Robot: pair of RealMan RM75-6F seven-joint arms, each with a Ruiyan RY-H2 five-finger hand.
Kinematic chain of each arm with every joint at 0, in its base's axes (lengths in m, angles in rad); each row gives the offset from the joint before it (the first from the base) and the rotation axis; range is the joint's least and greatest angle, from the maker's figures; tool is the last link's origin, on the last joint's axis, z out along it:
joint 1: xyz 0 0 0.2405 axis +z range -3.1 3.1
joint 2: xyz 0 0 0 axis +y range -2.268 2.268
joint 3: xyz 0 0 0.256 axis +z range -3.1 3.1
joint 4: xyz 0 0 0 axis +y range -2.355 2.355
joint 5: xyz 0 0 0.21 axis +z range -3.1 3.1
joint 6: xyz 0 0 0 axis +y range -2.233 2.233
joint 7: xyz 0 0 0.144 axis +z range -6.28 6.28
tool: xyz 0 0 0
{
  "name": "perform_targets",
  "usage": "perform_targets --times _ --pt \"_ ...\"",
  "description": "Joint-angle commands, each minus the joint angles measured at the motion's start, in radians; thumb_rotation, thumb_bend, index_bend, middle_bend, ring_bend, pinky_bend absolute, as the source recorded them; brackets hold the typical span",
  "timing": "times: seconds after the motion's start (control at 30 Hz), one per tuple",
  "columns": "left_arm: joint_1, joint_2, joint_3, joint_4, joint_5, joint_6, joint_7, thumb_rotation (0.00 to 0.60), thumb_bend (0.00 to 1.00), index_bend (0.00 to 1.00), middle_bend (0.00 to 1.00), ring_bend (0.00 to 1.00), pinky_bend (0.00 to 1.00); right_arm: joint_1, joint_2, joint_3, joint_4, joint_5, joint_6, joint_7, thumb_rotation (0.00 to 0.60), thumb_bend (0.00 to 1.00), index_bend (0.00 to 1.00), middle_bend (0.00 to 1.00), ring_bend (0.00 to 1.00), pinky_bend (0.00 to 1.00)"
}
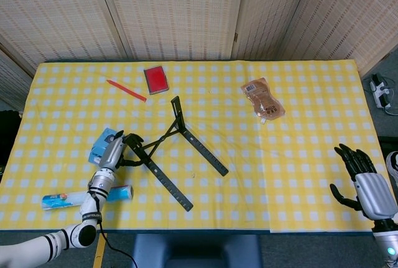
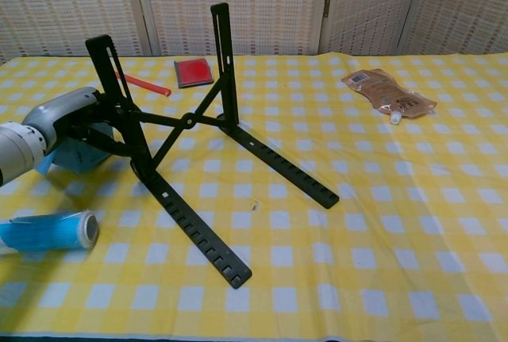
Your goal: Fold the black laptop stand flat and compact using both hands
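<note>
The black laptop stand (image 1: 174,150) stands unfolded on the checked cloth, its two slotted rails (image 2: 278,163) lying flat and its two uprights (image 2: 225,56) raised, joined by a cross brace (image 2: 189,122). My left hand (image 1: 114,152) is at the stand's left upright (image 2: 111,72); its dark fingers (image 2: 119,132) wrap around the lower part of that post. My right hand (image 1: 364,184) hovers off the table's front right corner with fingers spread and nothing in it. The chest view does not show it.
A blue box (image 1: 99,143) lies just behind my left hand, and a blue tube (image 1: 68,198) lies near the front edge. A red pen (image 1: 126,90) and a red case (image 1: 155,79) sit at the back left. An orange pouch (image 1: 263,98) lies back right.
</note>
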Motion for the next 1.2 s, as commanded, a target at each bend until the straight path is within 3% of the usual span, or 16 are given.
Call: perform_targets --times 0.03,0.4,0.63,0.87,1.0,1.2 --pt "-0.001 -0.012 0.004 0.022 0.013 0.014 0.014 0.600 0.21 0.45 0.49 0.40 0.07 0.000 0.000 0.000 0.000 0.001 -0.001 0.000 0.600 0.42 0.00 0.07 0.09 0.04" --pt "-0.003 -0.039 0.026 0.096 0.090 0.050 0.006 0.600 0.21 0.59 0.54 0.44 0.08 -0.006 0.002 -0.003 -0.004 -0.004 0.006 -0.002 0.600 0.42 0.00 0.07 0.09 0.03" --pt "-0.005 -0.038 0.034 0.102 0.124 0.051 -0.014 0.600 0.21 0.60 0.54 0.45 0.08 0.001 0.000 -0.008 -0.007 -0.011 -0.011 -0.007 0.600 0.42 0.00 0.07 0.09 0.03" --pt "0.002 -0.016 0.041 0.069 0.142 0.043 -0.048 0.600 0.21 0.53 0.54 0.43 0.08 0.048 -0.001 -0.010 -0.024 -0.034 -0.079 -0.030 0.600 0.42 0.00 0.07 0.09 0.04" --pt "0.016 0.030 0.047 0.007 0.154 0.039 -0.074 0.600 0.21 0.43 0.52 0.39 0.07 0.091 -0.003 -0.007 -0.039 -0.036 -0.142 -0.033 0.600 0.42 0.00 0.07 0.09 0.03" --pt "0.042 0.093 0.055 -0.074 0.191 0.069 -0.118 0.600 0.21 0.38 0.49 0.37 0.07 0.154 -0.010 0.001 -0.049 -0.038 -0.225 -0.018 0.600 0.42 0.00 0.07 0.09 0.03"
